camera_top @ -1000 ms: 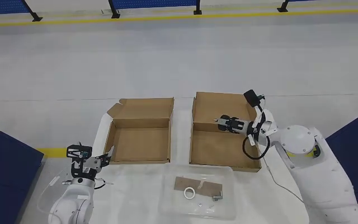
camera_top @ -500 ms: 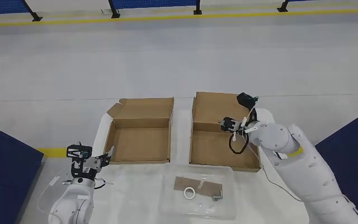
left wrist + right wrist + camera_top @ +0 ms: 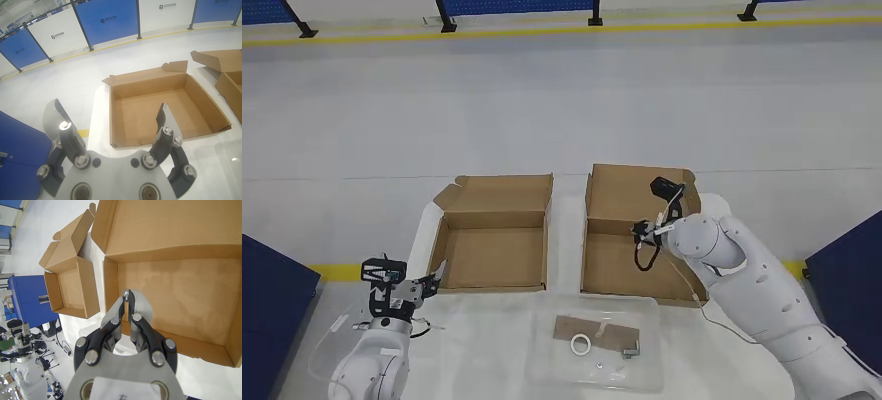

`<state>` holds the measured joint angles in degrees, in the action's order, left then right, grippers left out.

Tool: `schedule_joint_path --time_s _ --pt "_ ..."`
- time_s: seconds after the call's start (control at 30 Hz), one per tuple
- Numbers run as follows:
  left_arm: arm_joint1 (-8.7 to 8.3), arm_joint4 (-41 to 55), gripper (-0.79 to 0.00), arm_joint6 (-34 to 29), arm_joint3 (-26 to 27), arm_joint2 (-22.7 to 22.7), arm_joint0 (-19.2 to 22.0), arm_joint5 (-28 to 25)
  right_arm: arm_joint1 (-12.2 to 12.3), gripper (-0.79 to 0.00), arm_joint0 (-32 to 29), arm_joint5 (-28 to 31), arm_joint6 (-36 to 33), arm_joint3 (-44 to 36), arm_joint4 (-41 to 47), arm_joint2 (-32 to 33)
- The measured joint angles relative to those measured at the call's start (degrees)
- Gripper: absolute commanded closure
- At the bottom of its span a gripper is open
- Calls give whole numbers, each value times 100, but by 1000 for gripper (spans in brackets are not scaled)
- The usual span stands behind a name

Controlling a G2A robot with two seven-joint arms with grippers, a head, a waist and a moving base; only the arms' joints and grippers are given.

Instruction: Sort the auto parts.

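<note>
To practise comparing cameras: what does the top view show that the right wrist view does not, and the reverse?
Top view adds: a white ring in the clear tray, and the left gripper, open. Right wrist view adds: a small screw pinched by the right gripper. Both: the left box and right box, empty.

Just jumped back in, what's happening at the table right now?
The right pincer is shut on a small metal screw, above the right cardboard box. The left pincer sits open near the left cardboard box, holding nothing. A white ring and a metal part lie in the clear tray.
</note>
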<state>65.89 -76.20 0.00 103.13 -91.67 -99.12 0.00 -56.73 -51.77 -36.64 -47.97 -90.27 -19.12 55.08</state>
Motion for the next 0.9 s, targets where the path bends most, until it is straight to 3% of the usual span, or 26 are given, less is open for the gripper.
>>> schedule_joint_path --time_s 0.23,0.6,0.9 --pt "0 0 -785 0 0 0 0 0 -4 0 -33 56 43 105 -40 -6" --pt "0 0 -785 0 0 0 0 0 -81 0 572 -134 -1082 1113 -366 -340" --pt "0 0 -785 0 0 0 0 0 -177 0 832 -123 -1202 1628 -548 -610"
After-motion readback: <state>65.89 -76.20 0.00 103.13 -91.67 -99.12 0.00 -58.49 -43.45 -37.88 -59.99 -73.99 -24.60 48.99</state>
